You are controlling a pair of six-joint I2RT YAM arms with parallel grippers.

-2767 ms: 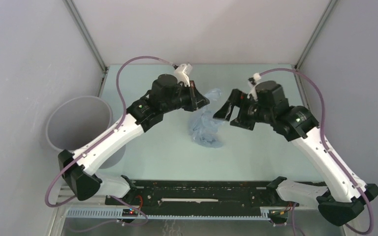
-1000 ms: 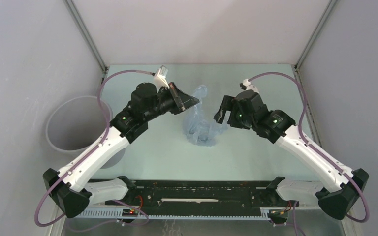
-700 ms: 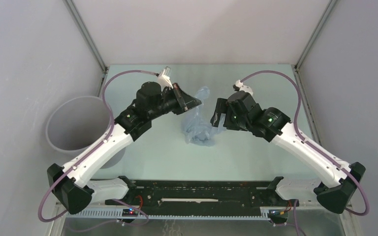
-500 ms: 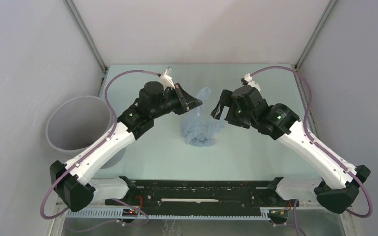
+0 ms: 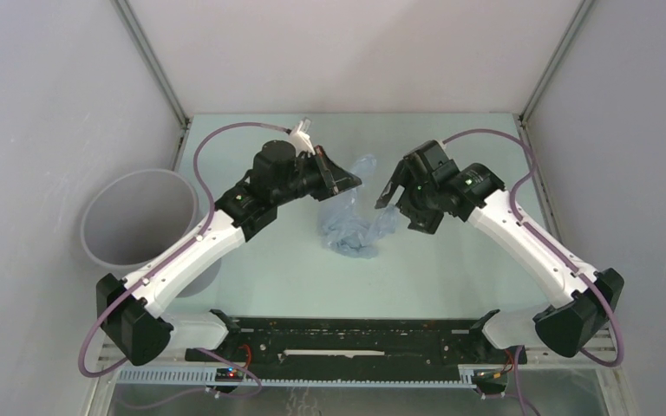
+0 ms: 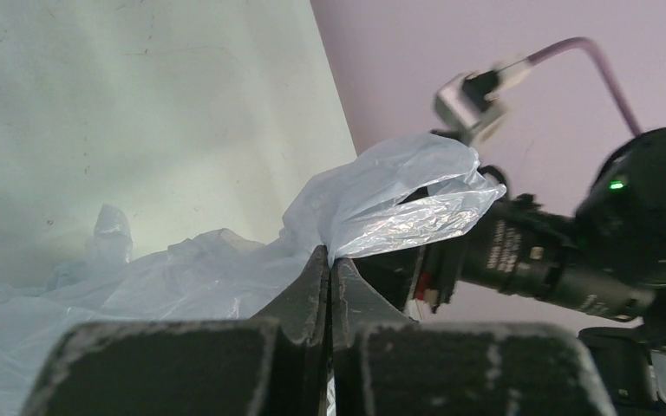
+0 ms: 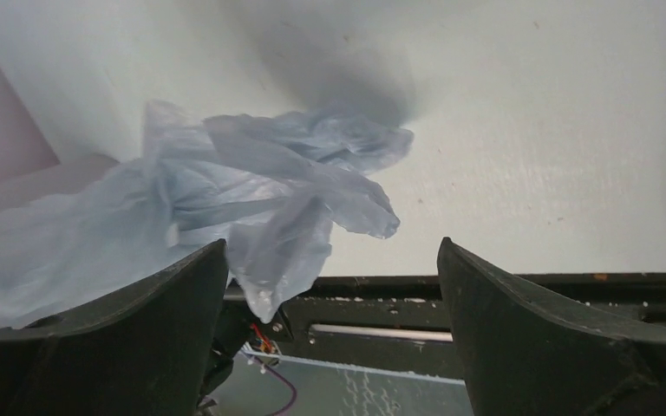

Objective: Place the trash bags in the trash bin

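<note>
The round grey plastic bin (image 5: pixel 130 217) stands well left of the left pincer (image 5: pixel 353 181). The thin crinkly pale-blue film bag (image 5: pixel 351 227) is pinched at its top fold in that pincer's closed jaws. The right pincer (image 5: pixel 389 194) gapes wide just beside it, gripping nothing.

We see the bag (image 5: pixel 353 230) as thin, see-through plastic film, crinkled, glossy where light strikes its folds. We take the bin (image 5: pixel 117 208) for smooth, matt grey plastic. The bench (image 5: pixel 451 269) looks smooth and matt, faintly speckled.
</note>
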